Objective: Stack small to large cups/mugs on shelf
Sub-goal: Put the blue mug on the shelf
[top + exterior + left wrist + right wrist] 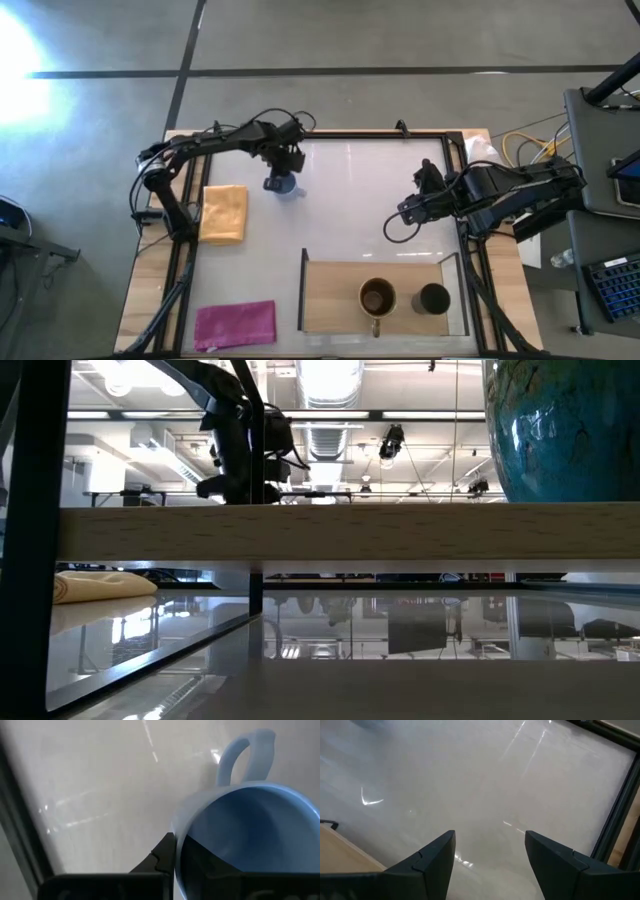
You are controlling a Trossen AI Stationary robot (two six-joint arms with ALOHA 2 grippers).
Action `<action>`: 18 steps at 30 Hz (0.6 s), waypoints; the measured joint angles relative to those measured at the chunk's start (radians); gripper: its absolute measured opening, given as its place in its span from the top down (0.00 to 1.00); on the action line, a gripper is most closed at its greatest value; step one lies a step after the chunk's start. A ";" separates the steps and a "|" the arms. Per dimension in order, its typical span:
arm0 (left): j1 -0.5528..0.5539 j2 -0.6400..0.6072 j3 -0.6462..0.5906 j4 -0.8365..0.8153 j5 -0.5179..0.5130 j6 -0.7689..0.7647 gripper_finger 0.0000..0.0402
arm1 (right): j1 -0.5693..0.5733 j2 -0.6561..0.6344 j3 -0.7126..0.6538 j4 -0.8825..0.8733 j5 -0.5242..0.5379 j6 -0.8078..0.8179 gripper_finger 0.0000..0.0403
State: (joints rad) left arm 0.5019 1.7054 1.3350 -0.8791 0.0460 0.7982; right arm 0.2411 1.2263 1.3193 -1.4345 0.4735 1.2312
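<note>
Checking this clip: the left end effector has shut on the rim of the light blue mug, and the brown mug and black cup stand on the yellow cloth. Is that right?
Not quite. The left end effector has shut on the light blue mug, but the high view shows the brown mug and black cup standing on the wooden shelf, not the yellow cloth.

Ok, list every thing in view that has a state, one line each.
left gripper: shut on the light blue mug's rim
light blue mug: gripped, away from the shelf
right gripper: open, empty, above bare table
brown mug: upright on shelf
black cup: upright on shelf
yellow cloth: folded
pink cloth: flat
</note>
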 joint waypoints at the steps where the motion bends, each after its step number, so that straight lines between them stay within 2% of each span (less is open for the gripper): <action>1: -0.016 0.000 -0.001 -0.006 0.000 0.020 1.00 | -0.001 0.000 0.000 0.000 -0.005 0.000 0.42; 9: -0.115 0.000 -0.004 -0.048 0.002 0.057 1.00 | -0.002 0.000 0.000 0.002 -0.036 -0.003 0.42; 14: -0.128 0.000 -0.004 -0.044 0.002 0.051 1.00 | -0.003 0.000 -0.007 0.053 -0.105 -0.028 0.42; 18: -0.128 0.001 -0.006 -0.041 0.003 0.046 1.00 | -0.002 0.000 -0.016 0.098 -0.115 -0.036 0.42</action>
State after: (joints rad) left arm 0.3738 1.7061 1.3293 -0.9201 0.0490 0.8447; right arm 0.2390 1.2263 1.3036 -1.3365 0.3588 1.1954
